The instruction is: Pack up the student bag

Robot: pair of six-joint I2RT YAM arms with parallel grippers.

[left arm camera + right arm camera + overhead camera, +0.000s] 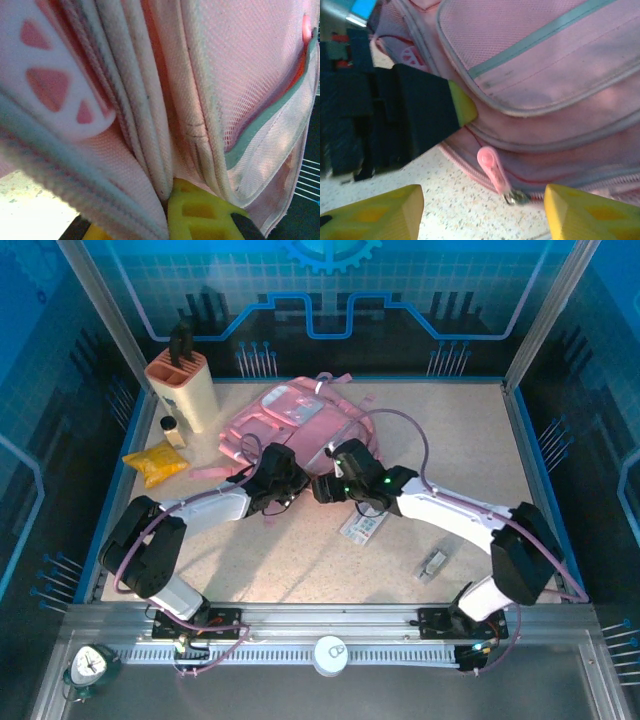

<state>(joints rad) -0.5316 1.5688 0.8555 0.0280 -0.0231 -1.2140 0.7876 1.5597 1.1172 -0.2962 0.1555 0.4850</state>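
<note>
Student bag (296, 416): upper centre of the top view, flat on the table (450, 440), touching both grippers.
Left gripper (272, 462): clamped tight on folded pink seams at the bag's near edge.
Right gripper (482, 207): jaws spread wide, holding nothing.
Zip pull (491, 171): pink, low in the right wrist view, between the yellow fingers (375, 212), untouched.

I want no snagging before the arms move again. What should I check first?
1. Left fingers pinching the pink fabric backpack: ok.
2. Right fingers spread open: ok.
3. Pink zipper pull lined up between the right fingers: ok, not gripped.
4. Zip open far enough for packing: cannot tell.
5. Backpack resting on the speckled table: ok.
</note>
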